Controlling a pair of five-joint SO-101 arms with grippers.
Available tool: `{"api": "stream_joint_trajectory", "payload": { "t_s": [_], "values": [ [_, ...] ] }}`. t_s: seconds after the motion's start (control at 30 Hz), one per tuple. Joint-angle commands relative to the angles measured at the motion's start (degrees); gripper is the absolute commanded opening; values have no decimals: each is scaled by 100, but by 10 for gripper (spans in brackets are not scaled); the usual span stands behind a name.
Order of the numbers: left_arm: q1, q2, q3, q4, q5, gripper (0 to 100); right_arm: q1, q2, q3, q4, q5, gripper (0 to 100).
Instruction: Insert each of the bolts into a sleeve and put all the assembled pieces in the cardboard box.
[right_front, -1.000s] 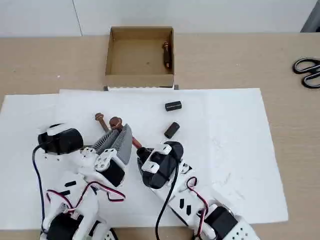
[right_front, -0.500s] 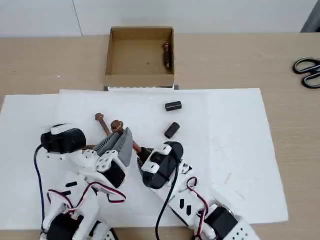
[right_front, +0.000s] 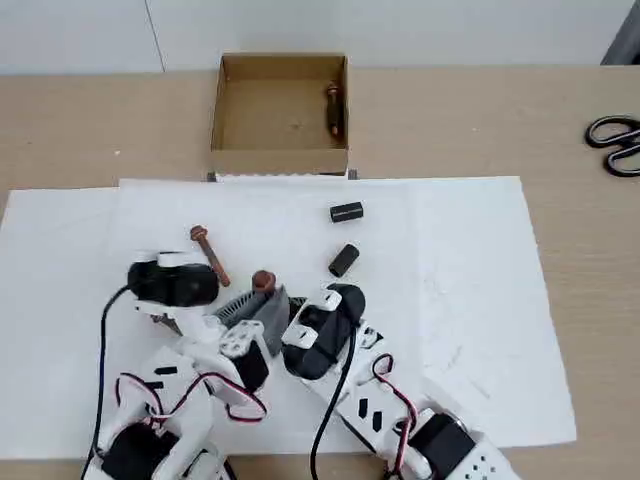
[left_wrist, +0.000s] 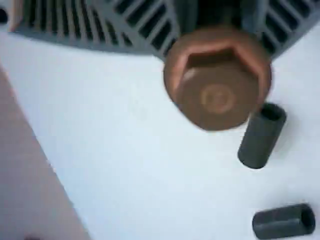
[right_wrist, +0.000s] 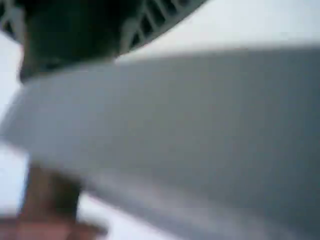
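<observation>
Left claw clamped on bolt near white sheet's middle; right claw just beside, grip can't tell; sleeve near.

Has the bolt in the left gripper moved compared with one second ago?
Yes. In the high view, the bolt in the left gripper has shifted away from the cardboard box, toward the nearer sleeve.
</observation>
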Motion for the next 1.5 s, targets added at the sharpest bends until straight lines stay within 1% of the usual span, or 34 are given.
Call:
{"api": "stream_joint_trajectory", "payload": {
  "t_s": [0.0, 0.1, 0.2, 0.27, 0.37, 0.43, 0.53, 0.67, 0.87, 0.93, 1.07, 1.13, 1.2, 1.27, 1.33, 1.37, 1.4, 1.47],
  "values": [
    [246, -44, -31, 413, -220, 6, 4, -92, -316, -180, 44, 4],
    [308, -44, -22, 422, -422, 6, 4, -92, -316, -180, 44, 4],
    [290, -44, -22, 299, -457, 14, 4, -92, -308, -180, 44, 4],
    [281, -44, -22, 264, -457, 73, 4, -92, -308, -180, 44, 4],
    [281, -44, -22, 264, -475, 195, 4, -92, -308, -180, 44, 4],
    [281, -44, -22, 264, -580, 235, 4, -92, -308, -180, 44, 4],
    [273, -44, -101, 255, -624, 235, 4, -92, -281, -180, 44, 4],
    [229, -44, -400, 255, -862, 235, 4, -92, -273, -180, 44, 4],
    [-457, -44, -585, 273, -1574, 235, 4, -92, -264, -154, 202, 4],
    [-536, -44, -637, 281, -1741, 235, 4, -92, -264, -154, 290, 4],
    [-527, -44, -699, 281, -1785, 235, 4, -92, -264, -163, 290, 4],
    [-527, -44, -699, 290, -1785, 227, 4, -92, -255, -145, 334, 4],
    [-554, -44, -716, 255, -1776, 188, 13, -92, -255, -136, 360, 4],
    [-571, -44, -787, 220, -1776, 114, 13, -92, -255, -136, 360, 4],
    [-571, -53, -857, 114, -1793, 11, 92, -92, -255, -136, 360, 4],
    [-571, -53, -875, 53, -1802, 3, 171, -92, -255, -136, 343, 4],
    [-607, -53, -884, 18, -1802, 17, 303, -92, -264, -136, 334, 4],
    [-844, -53, -796, -70, -1934, 4, 646, -92, -281, -136, 316, 4]
  ]
}}
